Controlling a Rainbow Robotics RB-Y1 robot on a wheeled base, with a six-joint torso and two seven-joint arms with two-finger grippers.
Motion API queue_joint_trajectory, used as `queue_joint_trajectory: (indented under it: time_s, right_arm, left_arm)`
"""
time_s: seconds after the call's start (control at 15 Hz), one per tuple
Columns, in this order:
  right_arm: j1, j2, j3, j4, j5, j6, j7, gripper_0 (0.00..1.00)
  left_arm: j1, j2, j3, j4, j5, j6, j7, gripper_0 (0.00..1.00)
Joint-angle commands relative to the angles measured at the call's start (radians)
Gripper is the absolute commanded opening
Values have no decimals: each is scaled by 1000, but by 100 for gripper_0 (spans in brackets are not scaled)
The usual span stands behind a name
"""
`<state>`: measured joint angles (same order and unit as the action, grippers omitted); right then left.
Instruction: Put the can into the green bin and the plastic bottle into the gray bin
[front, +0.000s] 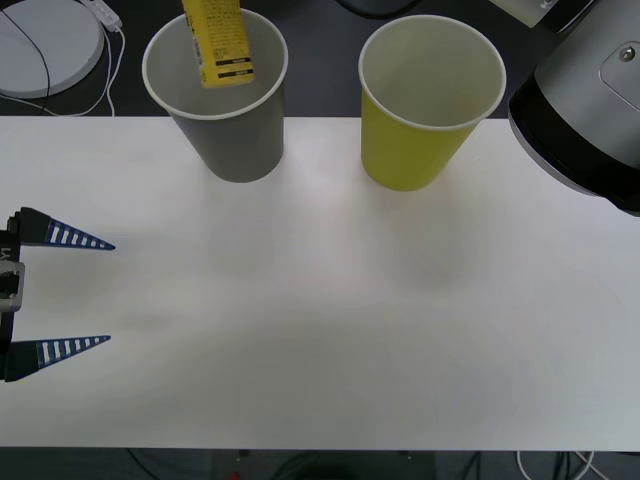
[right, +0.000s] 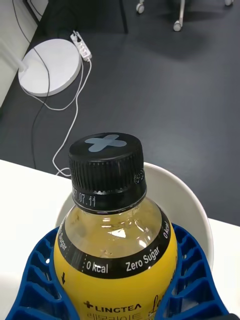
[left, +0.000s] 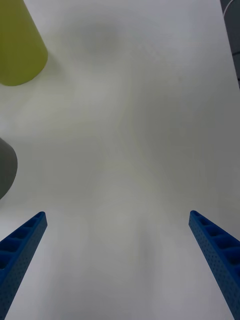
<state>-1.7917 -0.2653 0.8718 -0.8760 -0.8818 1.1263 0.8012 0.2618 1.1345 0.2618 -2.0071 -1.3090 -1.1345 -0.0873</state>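
Hanging over the gray bin (front: 222, 95) at the table's far left in the front view, the plastic bottle (front: 220, 42) was partly inside the rim, the green bin (front: 425, 105) just to its right; the left gripper (front: 85, 292) sat idle at the near left, fingers spread. Right wrist view: the right gripper (right: 117, 280) pinched the bottle's label band below the black cap (right: 106, 172); liquid-filled, likely weighty, stiff and slick. Left wrist view: bare table (left: 135, 125) gave open room.
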Motion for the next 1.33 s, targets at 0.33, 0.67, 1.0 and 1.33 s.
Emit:
queue_joint_trajectory:
  time_s: [0.33,0.67,1.0,1.33]
  right_arm:
    - [0,0,-1,0,1,-16,1,100]
    - [0,0,1,0,0,-19,0,100]
    - [0,0,7,-9,1,-19,1,100]
    - [28,-26,15,-78,4,-19,-5,100]
  left_arm:
    - [0,0,0,0,0,0,0,100]
    - [0,0,0,0,0,0,0,100]
    - [0,0,0,0,0,0,0,100]
    - [0,0,0,0,0,0,0,100]
